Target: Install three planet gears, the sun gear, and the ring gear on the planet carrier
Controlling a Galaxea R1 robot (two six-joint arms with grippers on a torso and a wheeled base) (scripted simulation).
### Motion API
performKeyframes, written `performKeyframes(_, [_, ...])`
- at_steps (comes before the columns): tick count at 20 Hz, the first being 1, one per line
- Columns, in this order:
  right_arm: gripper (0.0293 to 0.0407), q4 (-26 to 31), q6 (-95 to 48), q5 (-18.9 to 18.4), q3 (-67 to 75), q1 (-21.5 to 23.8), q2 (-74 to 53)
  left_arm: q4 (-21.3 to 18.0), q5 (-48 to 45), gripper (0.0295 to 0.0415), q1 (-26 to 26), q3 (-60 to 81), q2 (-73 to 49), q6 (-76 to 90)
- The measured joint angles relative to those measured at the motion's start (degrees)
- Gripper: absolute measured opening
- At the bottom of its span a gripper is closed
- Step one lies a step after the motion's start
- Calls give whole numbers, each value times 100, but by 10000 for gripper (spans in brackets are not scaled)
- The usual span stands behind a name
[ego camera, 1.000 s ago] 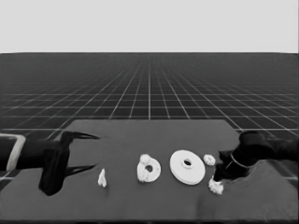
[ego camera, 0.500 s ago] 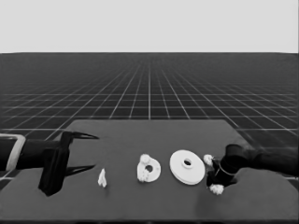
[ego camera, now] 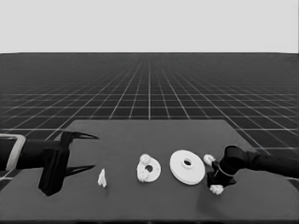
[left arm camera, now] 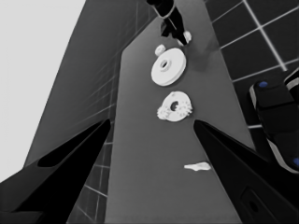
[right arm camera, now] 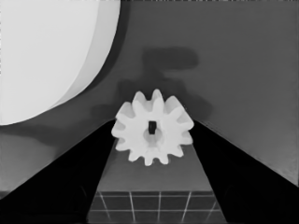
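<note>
— Where's your right gripper [ego camera: 215,183] now?

— Low at the table's right end, just beside the larger round part [ego camera: 187,166]. In my right wrist view a gear [right arm camera: 153,127] sits between my two fingers, touching or nearly touching both. Whether they've closed on it, I can't tell.

— Why that gear?

— It lies loose near the front right, next to my arm, so I judge it the easy pick. Another gear [ego camera: 209,159] lies just behind my gripper, also beside the larger part.

— And the smaller round part?

— Mid-table [ego camera: 149,169], with what look like two gears already seated on it (one toward the back, one toward the front; they blur together). That's where this one should go.

— Room to move?

— The larger part stands between me and the smaller one, so I expect I'd have to lift clear over it. The table's front edge [right arm camera: 159,190] is close behind the gear, so little room to pull back.

— Left side?

— My left gripper [ego camera: 86,151] waits over the left end, fingers wide apart, empty. A thin white piece [ego camera: 102,178] lies just beside it.
</note>
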Motion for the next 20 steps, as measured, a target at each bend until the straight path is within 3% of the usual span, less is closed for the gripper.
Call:
performKeyframes(6, [312,-1,0,1,-1,0,0,0,0,385,0,0,0,0])
performKeyframes(7, [312,402,104,-332,438,458,-213,0,0,385,0,0,0,0])
performKeyframes(9, [312,880,163,-625,721,1055,-364,0,0,385,0,0,0,0])
performKeyframes(16, [312,1156,172,-770,792,1366,-403,0,0,385,0,0,0,0])
performKeyframes(17, [312,1106,1781,-1172,513,1495,749,0,0,385,0,0,0,0])
performKeyframes(18, [312,1171,2380,-1306,-65,1567,2318,0,0,385,0,0,0,0])
performKeyframes(20, [312,1251,2179,-1246,-1398,1605,3762,0,0,385,0,0,0,0])
